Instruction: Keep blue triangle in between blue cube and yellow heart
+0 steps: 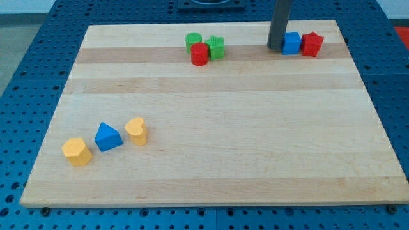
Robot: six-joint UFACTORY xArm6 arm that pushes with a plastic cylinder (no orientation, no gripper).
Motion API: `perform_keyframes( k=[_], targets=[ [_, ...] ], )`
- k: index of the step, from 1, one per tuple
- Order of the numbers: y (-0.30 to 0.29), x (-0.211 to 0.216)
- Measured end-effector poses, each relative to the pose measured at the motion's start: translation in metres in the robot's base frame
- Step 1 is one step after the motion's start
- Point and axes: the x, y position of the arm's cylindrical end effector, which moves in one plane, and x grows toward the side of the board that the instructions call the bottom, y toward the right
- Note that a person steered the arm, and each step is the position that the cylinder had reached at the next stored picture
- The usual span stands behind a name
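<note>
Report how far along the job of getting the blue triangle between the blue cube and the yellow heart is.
Done: nothing visible; the blue triangle block sits at the view's bottom left beside the yellow heart block and a yellow block. In hand: my tip touches the blue cube block at the view's top right. Left: bringing the blue cube over.

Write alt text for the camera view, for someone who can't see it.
A dark rod's tip touches the blue cube, beside a red block, at a wooden board's top right. At bottom left, a blue triangle sits between two yellow blocks.
</note>
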Motion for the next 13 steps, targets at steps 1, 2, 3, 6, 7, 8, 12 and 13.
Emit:
perform_keyframes(
  k=[1, 2, 3, 6, 7, 8, 12, 13],
  targets=[
    [0.021, 0.000],
    [0.022, 0.000],
    [0.007, 0.024],
    [-0.090, 0.171],
    [-0.113, 0.205],
    [-0.152, 0.234],
    [-0.287, 0.340],
    [-0.291, 0.340]
  ],
)
